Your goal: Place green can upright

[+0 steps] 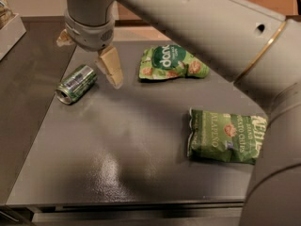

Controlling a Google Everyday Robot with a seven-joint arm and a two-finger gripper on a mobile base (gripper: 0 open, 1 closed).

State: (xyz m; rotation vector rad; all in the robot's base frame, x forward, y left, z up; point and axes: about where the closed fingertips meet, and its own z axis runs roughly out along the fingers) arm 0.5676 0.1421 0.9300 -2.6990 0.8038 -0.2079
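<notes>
The green can (pixel 76 83) lies on its side near the left edge of the dark table (pixel 131 164), with its silver end facing front-left. My gripper (pixel 90 60) hangs just above and behind the can, not touching it. It is open: one tan finger (pixel 111 69) shows to the right of the can, and the other finger (pixel 63 37) peeks out behind the wrist on the left. Nothing is held.
A green snack bag (pixel 173 62) lies at the back middle of the table. A second green chip bag (pixel 226 136) lies at the right. My large grey arm (pixel 211 36) crosses the top and right of the view. A lighter object (pixel 9 25) sits at the far left.
</notes>
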